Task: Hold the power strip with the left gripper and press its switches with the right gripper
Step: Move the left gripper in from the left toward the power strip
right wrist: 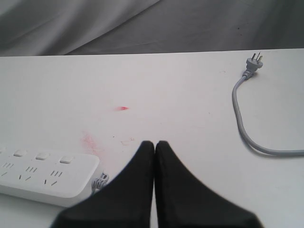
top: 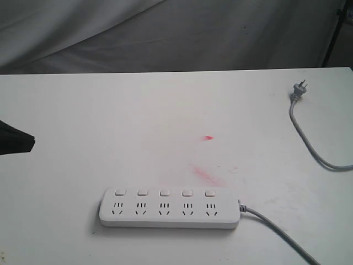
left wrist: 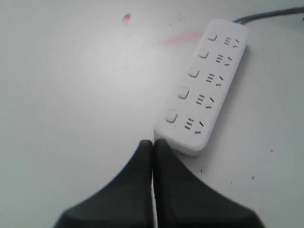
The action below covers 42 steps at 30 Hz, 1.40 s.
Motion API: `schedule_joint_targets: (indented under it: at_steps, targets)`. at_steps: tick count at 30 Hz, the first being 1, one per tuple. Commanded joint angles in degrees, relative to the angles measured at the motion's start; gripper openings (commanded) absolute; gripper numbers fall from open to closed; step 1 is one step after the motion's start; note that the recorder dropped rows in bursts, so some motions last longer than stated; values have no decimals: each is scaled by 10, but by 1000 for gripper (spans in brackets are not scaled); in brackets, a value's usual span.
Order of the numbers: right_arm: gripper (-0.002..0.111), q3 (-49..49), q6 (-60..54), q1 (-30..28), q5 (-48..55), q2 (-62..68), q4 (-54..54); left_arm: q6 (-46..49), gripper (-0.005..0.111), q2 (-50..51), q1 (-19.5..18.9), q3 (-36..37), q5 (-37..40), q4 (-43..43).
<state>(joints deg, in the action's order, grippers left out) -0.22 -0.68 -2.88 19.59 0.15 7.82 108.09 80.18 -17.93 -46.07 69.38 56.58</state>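
Inspection of the exterior view finds the power strip (top: 170,208) lying flat on the white table (top: 110,110) near its front edge, with the switches (top: 165,192) in a row on the far side of the sockets. Its grey cable (top: 281,234) leaves the right end and the plug (top: 298,90) lies unconnected well apart near the far right corner. A red smear (top: 205,175) marks the table just behind the strip. Only the dark tip of the left gripper (top: 28,142) shows at the left edge, well apart from the strip, and the right arm is out of frame. The left wrist view shows that gripper's fingers pressed together on nothing, with the tips close to the strip's cable-free end; contact cannot be confirmed. The right wrist view shows the right gripper (right wrist: 155,143) likewise closed and empty, with the cable end of the strip nearby. Assessment: the strip is unrestrained and the task not yet begun. Risk one: a closed left gripper moving in would likely shove the light strip rather than seize it, so the fingers must part first. Risk two: any press by the right before a firm hold could slide or tilt the strip. Risk three: broad closed fingertips may strike two buttons or a socket.
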Motion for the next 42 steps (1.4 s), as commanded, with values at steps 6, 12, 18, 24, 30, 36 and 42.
schedule_joint_targets:
  at_steps: [6,12,18,24,30,36,42]
  targets:
    - [0,2,-2,1,-5,-1,3,-27,1,1,-1,-1,6,-22]
    - [0,2,-2,1,-5,-1,3,-27,1,1,-1,-1,6,-22]
    - [0,2,-2,1,-5,-1,3,-27,1,1,-1,-1,6,-22]
    - [0,2,-2,1,-5,-1,3,-7,1,1,-1,-1,6,-32]
    - [0,2,-2,1,-5,-1,3,56,1,1,-1,-1,6,-77]
    - [0,2,-2,1,-5,-1,3,103,6,1,-1,-1,6,-91]
    - [0,2,-2,1,-5,-1,3,118,31,1,-1,-1,6,-91]
